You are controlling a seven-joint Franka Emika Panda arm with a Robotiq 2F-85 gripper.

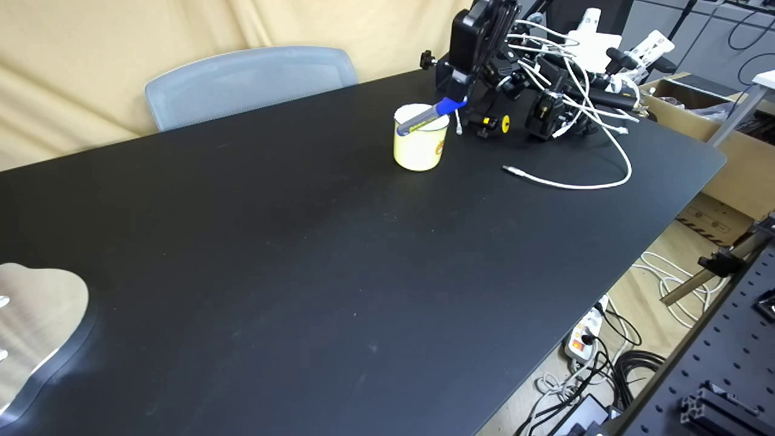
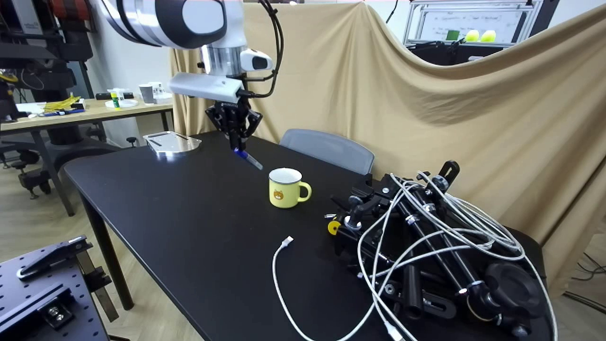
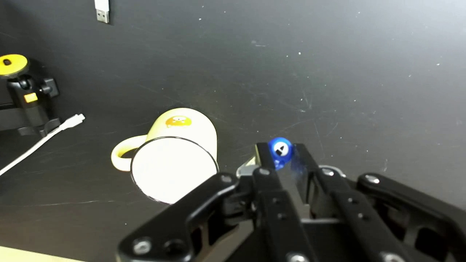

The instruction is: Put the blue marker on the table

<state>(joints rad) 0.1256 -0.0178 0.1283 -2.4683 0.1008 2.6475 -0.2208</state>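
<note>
The blue marker [image 1: 449, 106] has a bright blue end and a greyish body. My gripper [image 1: 458, 92] is shut on its blue end. In an exterior view [image 2: 253, 162] the marker slants down out of the fingertips, above the table and apart from the cup. In the wrist view the gripper [image 3: 282, 153] has the round blue end [image 3: 279, 148] between its fingertips; the rest of the marker is mostly hidden. The table [image 1: 290, 260] is a large matte black top, also below the gripper [image 2: 238, 145] in an exterior view [image 2: 208, 227].
A cream-yellow cup [image 1: 418, 150] with a handle stands upright close to the gripper; it also shows in the wrist view [image 3: 198, 127]. Black stands with white cables [image 2: 426, 246] lie at one table end. A metal plate [image 1: 42, 315] lies at the other end. A chair back [image 1: 254, 82] stands behind.
</note>
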